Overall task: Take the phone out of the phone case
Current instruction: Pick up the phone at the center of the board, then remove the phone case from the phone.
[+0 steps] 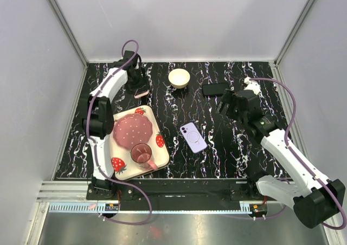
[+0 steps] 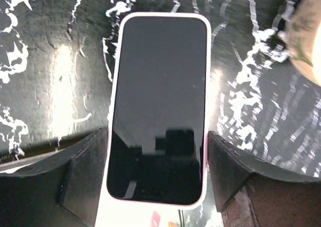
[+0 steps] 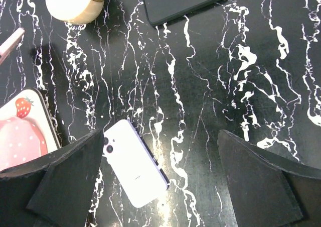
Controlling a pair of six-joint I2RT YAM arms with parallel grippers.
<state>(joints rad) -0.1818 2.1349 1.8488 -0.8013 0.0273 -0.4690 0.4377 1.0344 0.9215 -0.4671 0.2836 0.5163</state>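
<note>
A phone with a dark screen in a pale pink case (image 2: 158, 86) sits between my left gripper's fingers (image 2: 85, 172), which press on its two long edges. In the top view my left gripper (image 1: 138, 85) holds it (image 1: 142, 94) at the far left of the black marbled table. I cannot tell whether it rests on the table. My right gripper (image 1: 227, 101) is open and empty above the table's right middle. A lilac phone (image 1: 193, 137) lies back up at the centre, and in the right wrist view (image 3: 135, 169) it shows between the open fingers, nearer the left one.
A black phone or case (image 1: 216, 89) lies at the far right, also in the right wrist view (image 3: 185, 3). A cream bowl (image 1: 179, 78) stands at the far middle. A strawberry-print tray (image 1: 158, 157) at the near left holds a pink plate (image 1: 132, 129) and a mug (image 1: 141, 154).
</note>
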